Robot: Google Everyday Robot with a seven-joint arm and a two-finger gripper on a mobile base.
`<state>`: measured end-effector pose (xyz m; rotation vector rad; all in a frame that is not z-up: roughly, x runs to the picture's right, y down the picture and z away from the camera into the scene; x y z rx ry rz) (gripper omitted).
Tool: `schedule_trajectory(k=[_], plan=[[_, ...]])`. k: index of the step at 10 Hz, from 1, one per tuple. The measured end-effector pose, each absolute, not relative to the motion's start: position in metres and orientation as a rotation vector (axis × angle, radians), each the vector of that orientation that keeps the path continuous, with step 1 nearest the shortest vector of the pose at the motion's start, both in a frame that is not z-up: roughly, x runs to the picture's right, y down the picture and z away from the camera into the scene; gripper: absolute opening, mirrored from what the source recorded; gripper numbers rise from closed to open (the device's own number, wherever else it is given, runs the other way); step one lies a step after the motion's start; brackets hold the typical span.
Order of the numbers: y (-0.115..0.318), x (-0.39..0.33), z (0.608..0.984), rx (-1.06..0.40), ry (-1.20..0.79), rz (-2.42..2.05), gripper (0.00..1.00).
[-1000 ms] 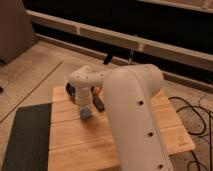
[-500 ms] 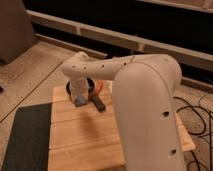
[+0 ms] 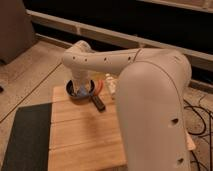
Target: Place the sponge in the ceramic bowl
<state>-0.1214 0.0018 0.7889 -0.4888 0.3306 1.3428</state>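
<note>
Gripper (image 3: 80, 89) over ceramic bowl (image 3: 72, 95), dark oblong object (image 3: 98, 104) just beside

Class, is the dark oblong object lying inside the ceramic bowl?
No, the dark oblong object lies on the wooden table just outside the ceramic bowl, over which the tool reaches.

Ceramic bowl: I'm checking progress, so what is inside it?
Inside the small round dark ceramic bowl, no sponge shows yet; the gripper still holds the flat blue-grey sponge above the bowl. The end effector hangs over it, covering part of the interior.
</note>
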Motion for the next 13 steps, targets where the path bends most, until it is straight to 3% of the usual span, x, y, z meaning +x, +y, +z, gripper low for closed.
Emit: schedule_trajectory(k=[4,10,13], plan=[[-0.001,-0.119,0.792,-0.484,0.335,1.347,0.0],[-0.077,-0.131,0.85,-0.408,0.26,1.293,0.0],[-0.056,-0.15,0.886,-0.489,0.252,1.251,0.0]])
